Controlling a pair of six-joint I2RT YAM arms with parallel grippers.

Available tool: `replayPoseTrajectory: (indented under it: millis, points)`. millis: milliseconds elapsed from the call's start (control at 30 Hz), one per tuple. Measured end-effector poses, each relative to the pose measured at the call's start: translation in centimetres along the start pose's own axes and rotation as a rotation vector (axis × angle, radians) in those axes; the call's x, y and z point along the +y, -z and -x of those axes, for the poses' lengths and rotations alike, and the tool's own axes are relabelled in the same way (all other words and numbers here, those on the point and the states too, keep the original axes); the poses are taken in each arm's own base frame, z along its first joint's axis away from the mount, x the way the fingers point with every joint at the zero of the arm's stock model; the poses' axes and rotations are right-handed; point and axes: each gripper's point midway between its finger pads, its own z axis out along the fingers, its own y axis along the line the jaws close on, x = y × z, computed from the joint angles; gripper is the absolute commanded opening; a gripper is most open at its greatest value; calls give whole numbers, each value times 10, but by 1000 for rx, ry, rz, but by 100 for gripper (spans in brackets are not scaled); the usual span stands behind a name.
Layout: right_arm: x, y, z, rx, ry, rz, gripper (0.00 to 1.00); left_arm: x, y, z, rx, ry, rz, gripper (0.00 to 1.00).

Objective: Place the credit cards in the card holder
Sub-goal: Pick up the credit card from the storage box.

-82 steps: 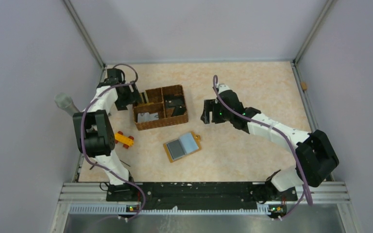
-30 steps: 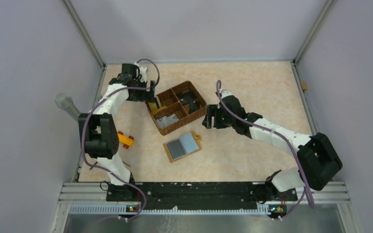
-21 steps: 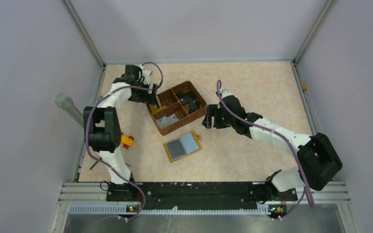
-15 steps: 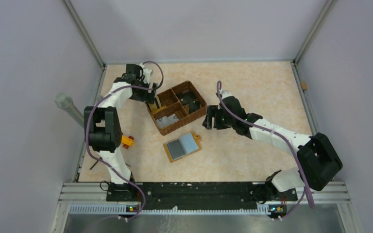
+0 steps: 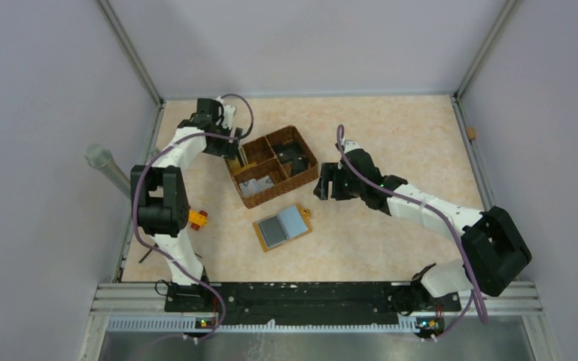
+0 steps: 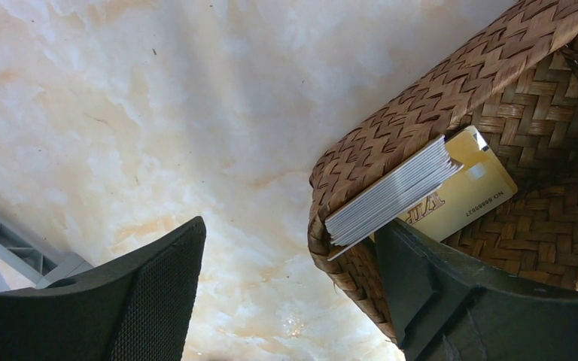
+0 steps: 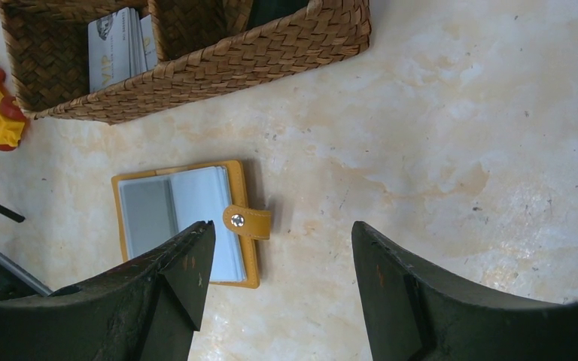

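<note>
Status: card holder (image 7: 196, 218) open, no card seen inside; credit cards (image 6: 391, 199) stacked in basket (image 6: 391, 128). Your left gripper (image 6: 290, 256) gapes astride basket wall; right gripper (image 7: 278, 256) gapes, empty. All loading left.

I see a stack of thin grey cards (image 6: 387, 201) and a pale yellow card (image 6: 463, 192) leaning on edge inside a brown woven basket (image 6: 391, 120). The mustard-orange folding wallet (image 7: 173, 203) lies open and flat nearby.

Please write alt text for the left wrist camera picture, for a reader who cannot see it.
A stack of grey credit cards leans on edge in a corner compartment of a brown woven basket, with a pale yellow card against it. The left gripper is open, one finger over the marbled table, the other over the basket.
</note>
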Motion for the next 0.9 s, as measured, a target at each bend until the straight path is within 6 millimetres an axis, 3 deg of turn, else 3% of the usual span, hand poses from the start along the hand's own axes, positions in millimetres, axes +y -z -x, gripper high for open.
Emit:
replayPoseTrajectory:
  millis: [133, 600, 900]
  points:
    - [0, 0, 0, 1, -6, 1, 69, 2, 5, 3, -12, -1, 10, 80]
    - [2, 0, 0, 2, -10, 8, 68, 0, 9, 9, -36, -8, -4, 41]
    - [2, 0, 0, 3, -11, 11, 68, -6, 14, 11, -54, -30, -39, 29]
